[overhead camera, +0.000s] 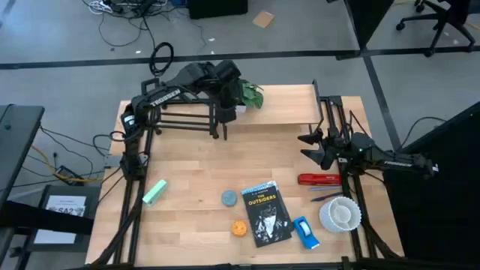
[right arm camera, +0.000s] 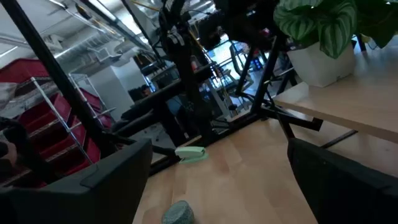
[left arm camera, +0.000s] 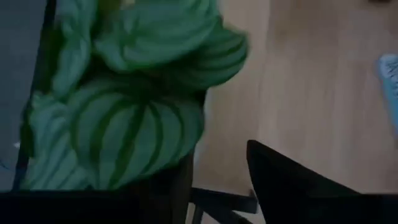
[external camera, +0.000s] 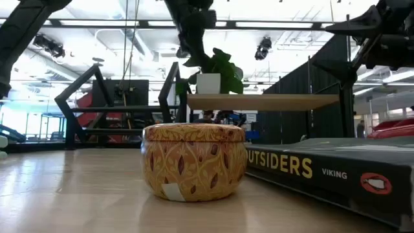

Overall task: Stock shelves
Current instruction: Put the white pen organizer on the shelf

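Note:
A potted plant [overhead camera: 246, 96] with striped green leaves and a white pot [external camera: 208, 83] stands on the left end of the shelves' light plank top [overhead camera: 289, 114]. My left gripper [overhead camera: 225, 112] hangs open just above and beside it, among the leaves [left arm camera: 134, 124]; the leaves hide the pot in the left wrist view. The black metal-rod rack [overhead camera: 184, 118] stands left of the plank. My right gripper [overhead camera: 309, 148] waits open in front of the plank's right end, with nothing between its fingers [right arm camera: 93, 180]. My left gripper comes at the plant from above, pointing down. A striped leaf [left arm camera: 143, 137] lies over one finger [left arm camera: 171, 186] in the left wrist view, while the other finger [left arm camera: 286, 183] stands free. Whether the fingers touch the leaves or the pot, I cannot tell.
On the tabletop's near half lie a book [overhead camera: 266, 212], a patterned round tin [external camera: 194, 160], a grey disc [overhead camera: 229, 198], a green stapler [overhead camera: 154, 192], a red stapler [overhead camera: 321, 179], a blue tape dispenser [overhead camera: 304, 232] and a white bowl [overhead camera: 341, 214]. The middle of the tabletop [overhead camera: 225, 161] is bare.

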`<state>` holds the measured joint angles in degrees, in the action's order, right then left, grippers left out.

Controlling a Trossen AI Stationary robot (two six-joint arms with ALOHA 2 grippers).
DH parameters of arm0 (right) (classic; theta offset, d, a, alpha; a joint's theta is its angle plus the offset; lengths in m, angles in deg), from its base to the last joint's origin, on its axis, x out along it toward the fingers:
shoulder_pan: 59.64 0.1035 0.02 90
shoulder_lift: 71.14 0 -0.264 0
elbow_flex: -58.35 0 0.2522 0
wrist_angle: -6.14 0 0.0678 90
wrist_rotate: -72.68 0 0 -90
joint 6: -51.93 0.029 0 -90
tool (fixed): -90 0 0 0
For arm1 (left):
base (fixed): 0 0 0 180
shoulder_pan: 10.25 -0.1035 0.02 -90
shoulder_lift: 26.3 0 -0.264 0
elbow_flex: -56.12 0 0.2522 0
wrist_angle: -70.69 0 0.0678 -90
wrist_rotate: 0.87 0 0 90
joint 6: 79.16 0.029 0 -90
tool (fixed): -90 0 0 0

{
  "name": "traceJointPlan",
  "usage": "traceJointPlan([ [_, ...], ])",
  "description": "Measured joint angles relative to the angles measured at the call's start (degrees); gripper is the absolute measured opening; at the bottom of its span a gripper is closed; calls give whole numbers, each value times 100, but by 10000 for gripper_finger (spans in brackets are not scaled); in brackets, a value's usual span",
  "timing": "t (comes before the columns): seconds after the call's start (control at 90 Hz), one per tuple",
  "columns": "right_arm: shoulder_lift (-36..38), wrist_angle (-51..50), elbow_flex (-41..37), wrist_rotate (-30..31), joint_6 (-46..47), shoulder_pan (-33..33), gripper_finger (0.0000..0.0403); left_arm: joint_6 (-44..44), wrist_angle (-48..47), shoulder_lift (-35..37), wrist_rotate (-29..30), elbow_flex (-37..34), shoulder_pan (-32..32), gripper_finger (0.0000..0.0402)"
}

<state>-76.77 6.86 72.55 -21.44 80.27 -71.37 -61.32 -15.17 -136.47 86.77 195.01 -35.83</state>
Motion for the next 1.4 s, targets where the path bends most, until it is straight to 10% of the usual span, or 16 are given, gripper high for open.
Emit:
traceJointPlan([
  [0.244, 0, 0, 0, -2, 0, 0, 346, -121, -522, 5, 25, 1000, 570, 132],
  [0.433, 2, -7, -1, 0, 0, 0, 346, -781, -510, 540, -664, 424, 1325, 131],
  [1.056, 0, 1, -2, -190, 2, 2, 346, -3361, 5776, 3244, 1526, -5370, 5185, 131],
  [1.4, -465, 1478, 136, -188, 1079, 117, 346, -3649, 6997, 3270, 1880, -6707, 5726, 131],
])
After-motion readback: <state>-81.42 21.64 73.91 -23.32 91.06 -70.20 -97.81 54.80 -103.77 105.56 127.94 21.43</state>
